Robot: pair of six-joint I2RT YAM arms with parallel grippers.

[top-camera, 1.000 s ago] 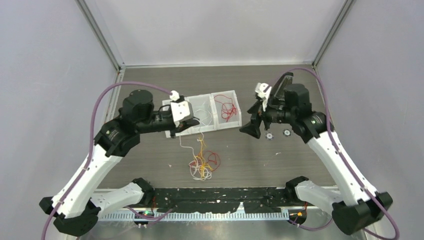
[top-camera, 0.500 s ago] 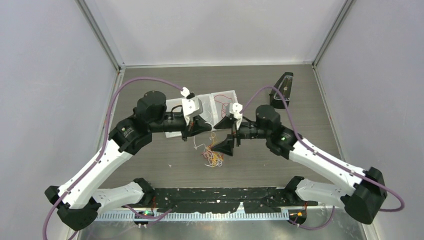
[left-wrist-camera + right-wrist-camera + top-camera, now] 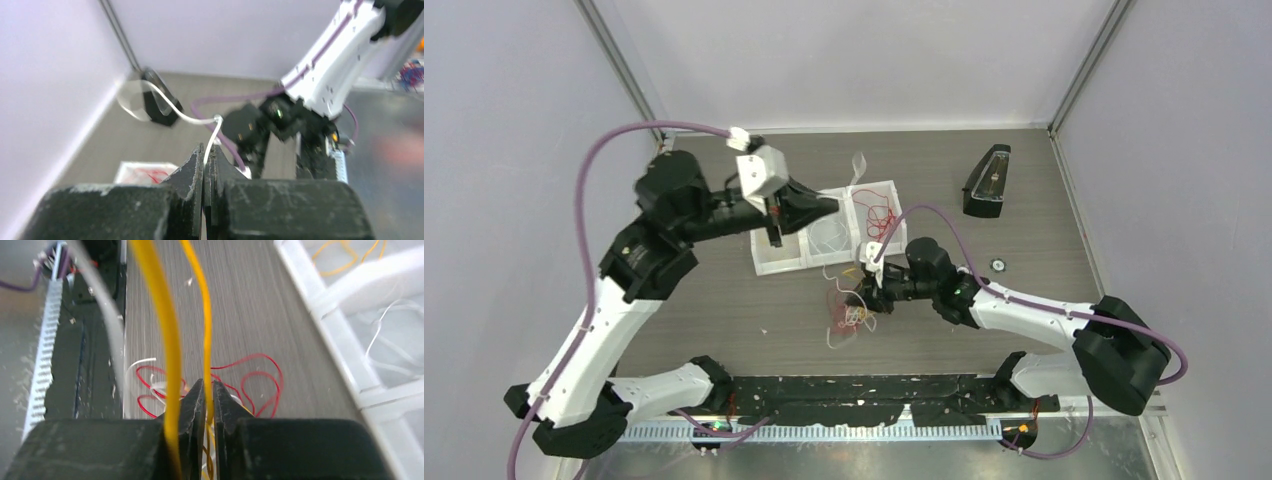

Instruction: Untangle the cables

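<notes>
The cables lie as a small red, white and yellow tangle on the table in front of the trays. My right gripper is low at the tangle's right edge. In the right wrist view it is shut on a yellow cable, with a second yellow strand beside the left finger and red loops behind. My left gripper hangs raised over the trays. In its wrist view it is shut on a white cable, which loops up at the back.
Three clear trays stand mid-table: the right tray holds red cables, the middle tray white ones. A black wedge-shaped object stands at the back right, and a small round part lies near the right arm.
The left gripper rose and swung back with the white cable. The right gripper dropped to the tangle and closed on a yellow cable. The tangle shifted slightly right.
</notes>
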